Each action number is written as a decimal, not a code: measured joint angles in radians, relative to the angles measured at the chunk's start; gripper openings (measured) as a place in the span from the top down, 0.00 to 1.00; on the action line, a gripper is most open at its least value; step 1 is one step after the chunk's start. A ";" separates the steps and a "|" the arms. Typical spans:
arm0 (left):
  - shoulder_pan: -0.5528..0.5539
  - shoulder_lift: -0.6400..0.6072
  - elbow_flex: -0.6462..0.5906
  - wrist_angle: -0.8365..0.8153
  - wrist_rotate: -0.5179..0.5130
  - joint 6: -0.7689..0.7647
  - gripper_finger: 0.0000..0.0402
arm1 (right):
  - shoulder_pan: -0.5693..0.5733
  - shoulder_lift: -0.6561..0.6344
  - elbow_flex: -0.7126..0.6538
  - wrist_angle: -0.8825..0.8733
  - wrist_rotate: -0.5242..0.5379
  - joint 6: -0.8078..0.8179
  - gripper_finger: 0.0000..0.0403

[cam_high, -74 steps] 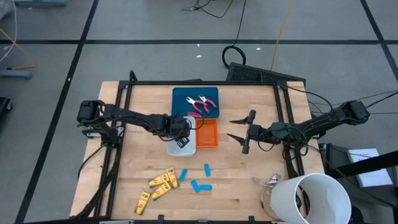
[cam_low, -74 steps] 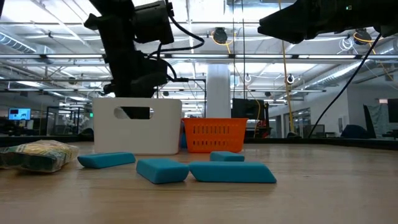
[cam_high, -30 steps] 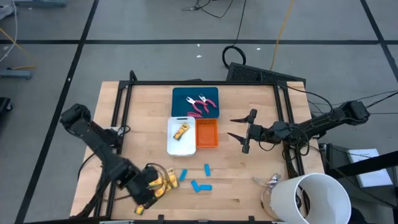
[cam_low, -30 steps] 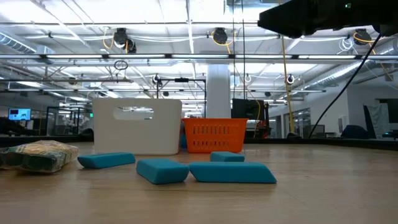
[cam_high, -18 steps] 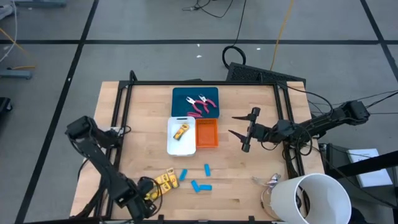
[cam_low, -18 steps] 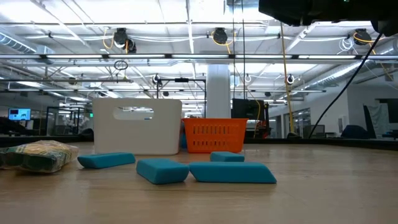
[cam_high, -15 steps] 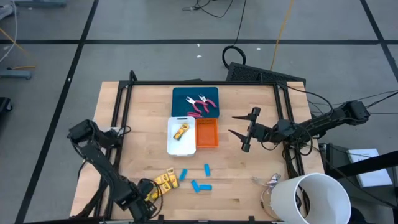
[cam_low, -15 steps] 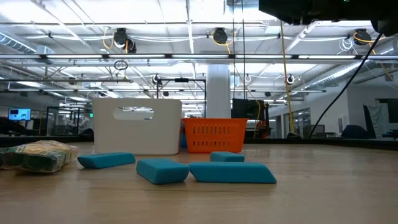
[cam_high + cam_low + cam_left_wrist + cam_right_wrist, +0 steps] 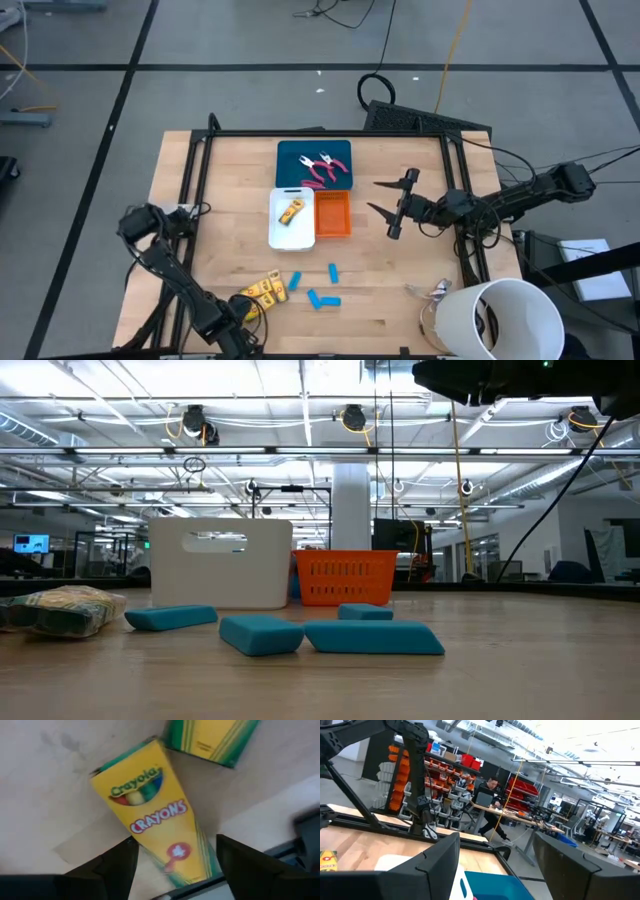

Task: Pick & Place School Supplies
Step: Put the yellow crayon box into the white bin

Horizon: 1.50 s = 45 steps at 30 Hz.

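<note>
Left tool (image 9: pixel 236 322), fingers spread, hangs low over a yellow crayon box (image 9: pixel 159 822); right tool (image 9: pixel 398 205) waits wide.

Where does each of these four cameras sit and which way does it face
High: overhead, straight down on table, both arms.
Low: table height, across blue pieces to white tray; right arm overhead.
Left wrist: above a crayon box, open left gripper straddling it.
Right wrist: over the table into the room, open right gripper.
Shared: high and low show orange tray.
</note>
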 joint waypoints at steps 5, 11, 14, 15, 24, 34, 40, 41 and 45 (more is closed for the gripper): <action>0.006 0.026 0.003 0.002 0.059 -0.002 0.34 | 0.001 0.000 0.000 -0.007 0.000 0.008 0.39; 0.013 0.031 0.004 -0.112 0.092 -0.013 0.34 | 0.001 0.000 0.000 -0.007 0.000 0.012 0.39; 0.002 0.032 0.002 -0.177 0.105 -0.013 0.34 | 0.001 0.000 0.000 -0.009 0.000 0.014 0.39; -0.001 0.032 0.002 -0.192 0.112 -0.014 0.34 | 0.001 0.000 0.000 -0.012 0.000 0.016 0.39; -0.025 0.033 -0.002 -0.171 0.008 0.075 0.34 | 0.001 0.000 0.000 -0.015 0.000 0.016 0.39; -0.040 0.034 -0.002 -0.152 -0.026 0.096 0.34 | 0.001 0.000 0.000 -0.028 0.000 0.016 0.39; -0.040 0.035 -0.002 -0.146 -0.023 0.105 0.40 | 0.001 0.000 0.000 -0.030 0.000 0.016 0.39; -0.040 0.035 -0.002 -0.145 -0.023 0.106 0.43 | 0.001 0.000 0.000 -0.030 0.000 0.016 0.39; -0.039 0.035 -0.002 -0.143 -0.026 0.131 0.52 | 0.001 0.000 0.000 -0.031 0.000 0.016 0.39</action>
